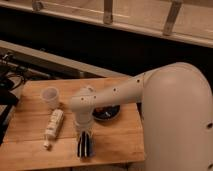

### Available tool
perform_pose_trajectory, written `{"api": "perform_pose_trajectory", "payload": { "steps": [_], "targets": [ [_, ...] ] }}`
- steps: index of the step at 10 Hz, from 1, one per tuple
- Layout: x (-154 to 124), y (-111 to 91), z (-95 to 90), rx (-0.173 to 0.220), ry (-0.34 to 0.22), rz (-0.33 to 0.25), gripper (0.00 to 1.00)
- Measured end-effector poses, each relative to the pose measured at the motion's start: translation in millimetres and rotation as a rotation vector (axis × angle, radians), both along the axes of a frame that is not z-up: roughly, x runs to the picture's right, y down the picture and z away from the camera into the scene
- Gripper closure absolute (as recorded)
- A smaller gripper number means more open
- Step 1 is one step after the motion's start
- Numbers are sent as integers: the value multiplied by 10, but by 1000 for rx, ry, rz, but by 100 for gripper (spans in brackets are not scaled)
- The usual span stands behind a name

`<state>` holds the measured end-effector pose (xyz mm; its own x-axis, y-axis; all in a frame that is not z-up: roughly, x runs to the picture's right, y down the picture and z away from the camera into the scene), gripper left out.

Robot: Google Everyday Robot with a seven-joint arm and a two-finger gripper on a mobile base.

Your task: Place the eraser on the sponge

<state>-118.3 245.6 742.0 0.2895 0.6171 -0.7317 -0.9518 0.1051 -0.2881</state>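
Dark gripper (84,146) pointing straight down at the near edge of a light wooden table (122,137), its tip at or just above the board; whether the claw is spread or pinching something cannot be told. A bluish strip (88,145) shows against the claw. It may be the eraser or the sponge, and neither can be picked out with certainty. White jointed arm (117,94) reaches in from the right, across the table, to a wrist directly over the claw. Left of the claw lies a white slender bottle (53,125) on its side. Behind the bottle stands a small white cup (50,96), upright. Right of the wrist sits a dark shallow bowl (106,114), partly behind the arm.
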Motion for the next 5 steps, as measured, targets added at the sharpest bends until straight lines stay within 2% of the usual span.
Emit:
{"api": "perform_pose_trajectory", "payload": {
  "steps": [1,2,5],
  "targets": [
    [-21,-22,-2,1,-8,-7,31],
    [-3,-39,-4,2,-7,-9,39],
    [13,-83,4,5,-8,-12,69]
  ]
}}
